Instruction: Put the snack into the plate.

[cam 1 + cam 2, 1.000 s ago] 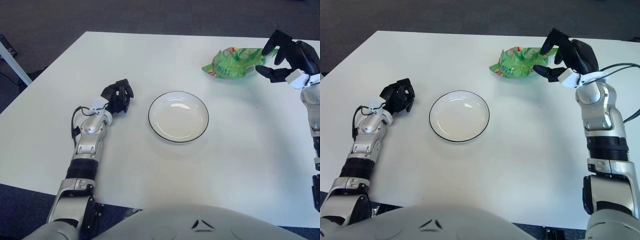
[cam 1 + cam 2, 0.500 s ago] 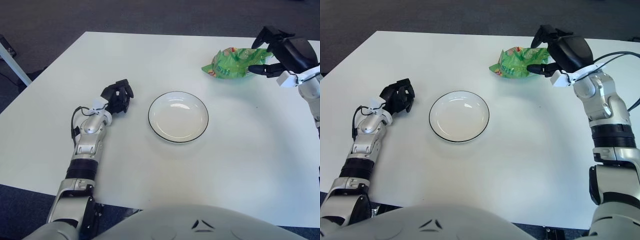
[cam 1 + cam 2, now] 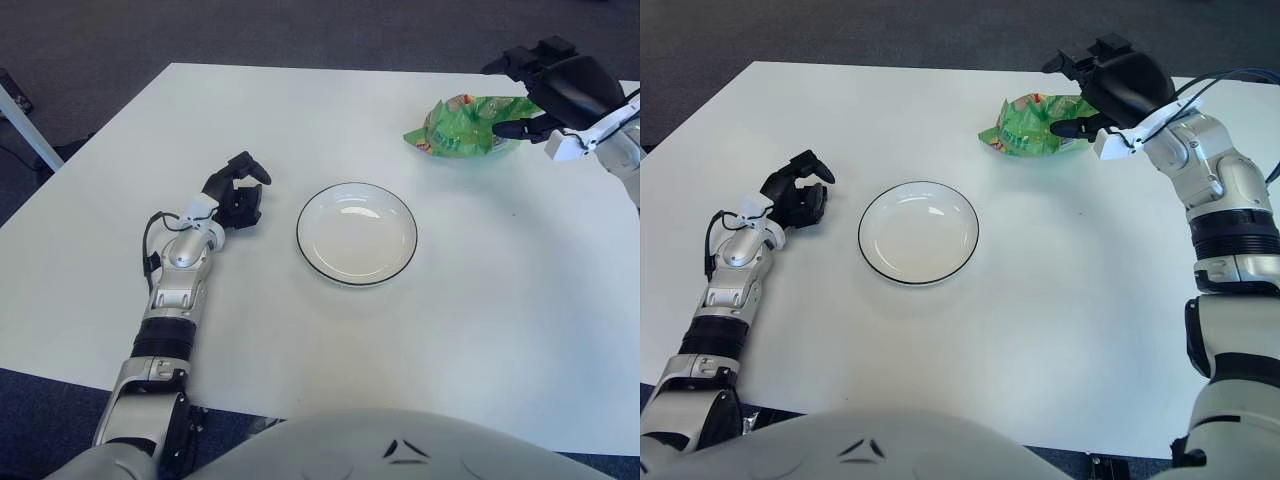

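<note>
At nine o'clock on the white tabletop [image 3: 300, 340]: left robot hand [image 3: 236, 195], just beside the round white plate with a thin black rim [image 3: 356, 233], fingers loosely spread and holding nothing. At centre, that plate, bare inside. Farthest, at one o'clock: crinkled green plastic snack bag [image 3: 465, 126] lying flat, well apart from the plate, with the right robot hand [image 3: 1110, 84] poised over its right end, fingers spread around it, not clamped.

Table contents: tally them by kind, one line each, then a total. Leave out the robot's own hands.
Green snack bag: 1
White plate with dark rim: 1
Total: 2
</note>
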You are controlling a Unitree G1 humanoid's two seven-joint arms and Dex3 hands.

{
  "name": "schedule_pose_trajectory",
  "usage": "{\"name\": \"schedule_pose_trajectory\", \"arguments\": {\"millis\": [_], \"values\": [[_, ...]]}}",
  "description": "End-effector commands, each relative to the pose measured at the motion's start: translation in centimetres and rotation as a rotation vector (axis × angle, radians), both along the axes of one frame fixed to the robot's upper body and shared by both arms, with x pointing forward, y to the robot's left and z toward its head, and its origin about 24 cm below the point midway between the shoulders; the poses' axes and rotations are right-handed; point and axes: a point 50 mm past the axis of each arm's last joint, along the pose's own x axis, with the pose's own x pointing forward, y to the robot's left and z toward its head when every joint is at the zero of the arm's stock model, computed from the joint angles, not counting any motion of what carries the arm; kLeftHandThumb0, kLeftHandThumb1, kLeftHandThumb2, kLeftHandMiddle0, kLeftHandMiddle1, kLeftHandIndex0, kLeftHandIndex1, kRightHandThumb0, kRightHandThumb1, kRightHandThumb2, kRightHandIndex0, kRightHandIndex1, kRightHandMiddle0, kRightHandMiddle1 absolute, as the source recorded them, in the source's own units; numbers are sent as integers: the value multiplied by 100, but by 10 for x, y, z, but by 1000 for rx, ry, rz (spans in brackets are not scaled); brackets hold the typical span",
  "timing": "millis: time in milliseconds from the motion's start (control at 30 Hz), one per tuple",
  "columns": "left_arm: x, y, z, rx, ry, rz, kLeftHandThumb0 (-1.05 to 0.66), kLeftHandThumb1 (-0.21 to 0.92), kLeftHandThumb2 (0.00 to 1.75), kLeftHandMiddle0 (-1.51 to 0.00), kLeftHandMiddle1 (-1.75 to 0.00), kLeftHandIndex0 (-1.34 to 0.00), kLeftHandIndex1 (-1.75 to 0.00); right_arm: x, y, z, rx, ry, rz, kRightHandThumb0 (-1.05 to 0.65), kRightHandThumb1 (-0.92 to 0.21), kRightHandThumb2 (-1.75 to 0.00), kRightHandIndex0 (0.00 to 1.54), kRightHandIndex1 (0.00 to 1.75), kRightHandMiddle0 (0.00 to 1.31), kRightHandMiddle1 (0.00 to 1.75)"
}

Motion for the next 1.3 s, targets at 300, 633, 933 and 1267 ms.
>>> {"name": "schedule_pose_trajectory", "arguments": {"millis": [300,633,933,1267], "values": [[-15,-2,-28,18,93,23,-40,60,96,-117,-175,-40,-175,22,16,0,14,94,-16,-105,-92,-97,0,9,0,33],[-17,-3,-27,20,86,22,-40,60,97,-117,-175,-40,-175,38,23,0,-2,157,-39,-105,-92,-103,0,1,0,20],[-19,-3,-27,20,76,21,-41,59,98,-117,-175,-41,-175,47,22,-2,-17,241,-83,-105,-92,-102,0,0,0,14],[-21,-3,-26,66,48,29,-41,57,101,-118,-175,-42,-175,54,11,-25,33,330,-198,-103,-92,-103,0,0,0,15]]}}
